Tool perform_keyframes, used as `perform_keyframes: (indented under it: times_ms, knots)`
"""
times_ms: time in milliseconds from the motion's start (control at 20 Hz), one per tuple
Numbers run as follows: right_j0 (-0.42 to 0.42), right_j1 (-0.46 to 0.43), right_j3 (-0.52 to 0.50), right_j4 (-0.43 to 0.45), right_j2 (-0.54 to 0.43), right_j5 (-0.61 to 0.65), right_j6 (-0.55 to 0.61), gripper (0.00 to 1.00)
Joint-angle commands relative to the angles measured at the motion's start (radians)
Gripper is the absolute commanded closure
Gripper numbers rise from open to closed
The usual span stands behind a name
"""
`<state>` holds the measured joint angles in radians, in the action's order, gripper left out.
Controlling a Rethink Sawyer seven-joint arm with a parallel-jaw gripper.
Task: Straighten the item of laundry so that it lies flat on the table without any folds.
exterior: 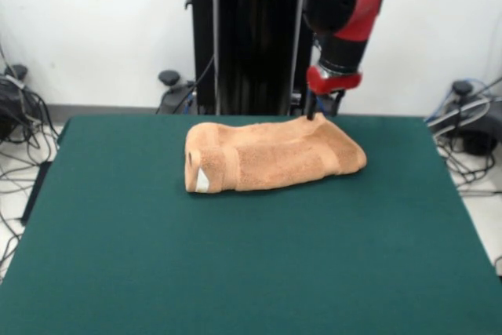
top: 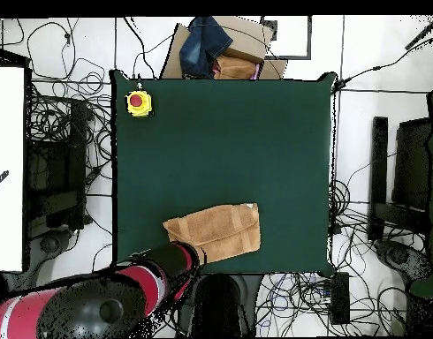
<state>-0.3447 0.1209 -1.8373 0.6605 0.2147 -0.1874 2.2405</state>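
The towel [exterior: 271, 154] lies folded in a thick bundle on the table [exterior: 235, 272], near the edge on the robot's side and roughly midway along that edge. In the front view it runs lengthwise across the picture, with 1 rolled end at the left showing a white tag [exterior: 202, 181] and a woven band [exterior: 333, 161] near the right end. From overhead, the towel [top: 216, 231] sits close to the bottom edge of the table [top: 220, 132], slightly tilted, well apart from the other 3 edges.

The arm [exterior: 345, 5] comes down over the towel's far right end, and the gripper [exterior: 311, 109] meets the cloth there at its top edge. It is open, not clenched on the cloth.

A yellow box with a red button [top: 139, 102] stands at the table's far corner from the robot, top left in the overhead view.
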Motion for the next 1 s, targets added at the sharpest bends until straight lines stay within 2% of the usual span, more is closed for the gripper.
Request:
perform_keyframes:
  times_ms: [50, 300, 650, 850, 1000]
  knots:
    - [-0.026, -0.050, 0.072, 0.014, -0.089, 0.035, 0.020, 0.00]
    - [-0.068, -0.109, 0.107, -0.007, -0.049, -0.021, 0.036, 0.00]
    - [-0.062, -0.122, 0.128, -0.001, -0.049, -0.020, 0.033, 0.00]
    - [-0.030, -0.069, 0.115, 0.028, -0.096, 0.047, 0.005, 0.00]
    - [-0.020, -0.068, 0.121, 0.027, -0.104, 0.055, 0.004, 0.00]
